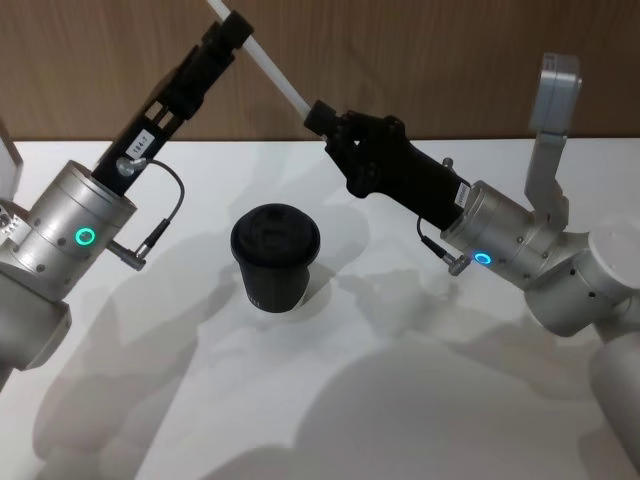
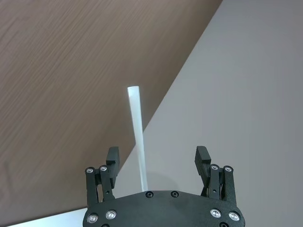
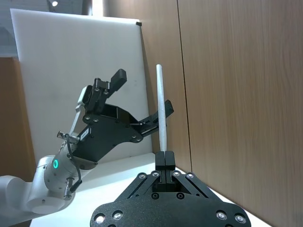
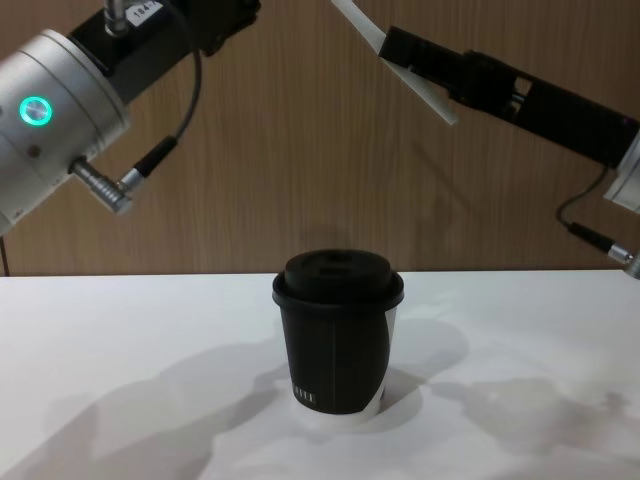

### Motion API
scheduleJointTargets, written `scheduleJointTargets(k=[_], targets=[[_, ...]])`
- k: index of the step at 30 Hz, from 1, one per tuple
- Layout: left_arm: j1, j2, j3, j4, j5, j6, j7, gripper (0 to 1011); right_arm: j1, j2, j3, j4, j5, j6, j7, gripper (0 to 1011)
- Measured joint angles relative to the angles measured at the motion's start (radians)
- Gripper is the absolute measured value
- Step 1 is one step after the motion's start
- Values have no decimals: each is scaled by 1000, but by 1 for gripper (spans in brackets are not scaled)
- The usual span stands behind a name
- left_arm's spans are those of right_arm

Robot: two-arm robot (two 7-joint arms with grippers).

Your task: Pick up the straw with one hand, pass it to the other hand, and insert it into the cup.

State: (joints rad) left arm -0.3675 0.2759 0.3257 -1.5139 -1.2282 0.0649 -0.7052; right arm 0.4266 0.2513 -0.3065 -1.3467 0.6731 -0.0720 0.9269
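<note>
The straw [image 1: 278, 72] hangs in the air in the upper middle of the head view, slanting from upper left down to lower right. It is well above the cup [image 1: 275, 255], which stands at centre on the white counter [image 1: 420, 400]. The right claw [image 1: 318, 117] is pinched tight on the straw's lower end, so the long axis runs straight out from its tips. The upper end passes between the fingers [image 2: 112, 157] of the left claw [image 1: 228, 27], which are spread wide. It lies nearer one finger; whether it touches I cannot tell. The handover likely turns on the left claw closing across the straw.
</note>
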Motion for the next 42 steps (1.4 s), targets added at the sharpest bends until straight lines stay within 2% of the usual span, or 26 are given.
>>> scheduleJointTargets(k=[29,35,41,42], targets=[[-61,-29,45,87,-38,6,-6,1000,0,0,0,0,0,0,0,1],[-71,-30,51,100,-41,4,-7,925,0,0,0,0,0,0,0,1],[-80,-31,58,112,-43,-1,-10,755,0,0,0,0,0,0,0,1],[-82,-31,59,114,-44,-3,-12,700,0,0,0,0,0,0,0,1]])
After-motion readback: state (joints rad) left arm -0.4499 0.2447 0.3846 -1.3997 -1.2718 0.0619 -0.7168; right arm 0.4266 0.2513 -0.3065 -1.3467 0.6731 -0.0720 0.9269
